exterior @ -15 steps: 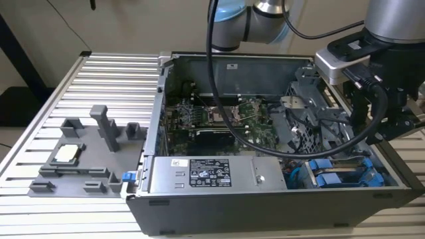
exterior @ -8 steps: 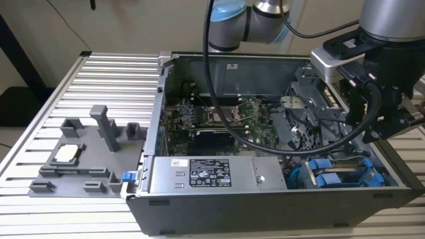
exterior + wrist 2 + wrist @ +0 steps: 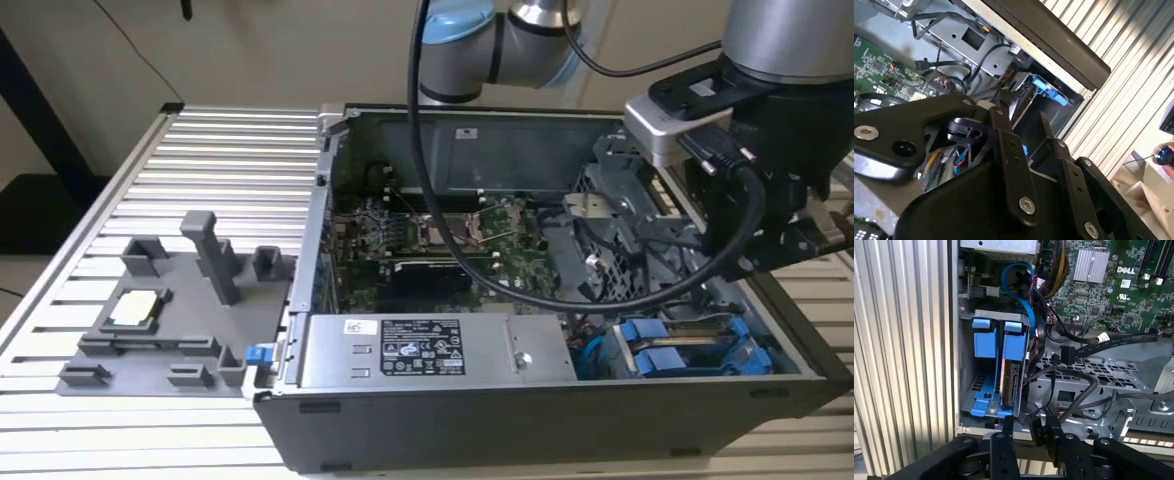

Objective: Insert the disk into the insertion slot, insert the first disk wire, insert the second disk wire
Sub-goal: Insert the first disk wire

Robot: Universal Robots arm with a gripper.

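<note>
Hand [image 3: 1031, 426] is closing around a black wire plug [image 3: 1037, 432] near the disk [image 3: 1013, 382], seated in the insertion slot [image 3: 999, 315] toward four o'clock in the exterior view; plug probably wants squaring, then gentle pressure.

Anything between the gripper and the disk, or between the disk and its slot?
The disk already sits in the insertion slot, so nothing blocks that path. In the first wrist view a black connector lies right at the gripper, and loose black cables droop beside the slot's opening and may crowd an approach.

The arm [image 3: 787, 45] hangs bent, wrist [image 3: 747, 150] (and gripper [image 3: 1030, 421]) low.
</note>
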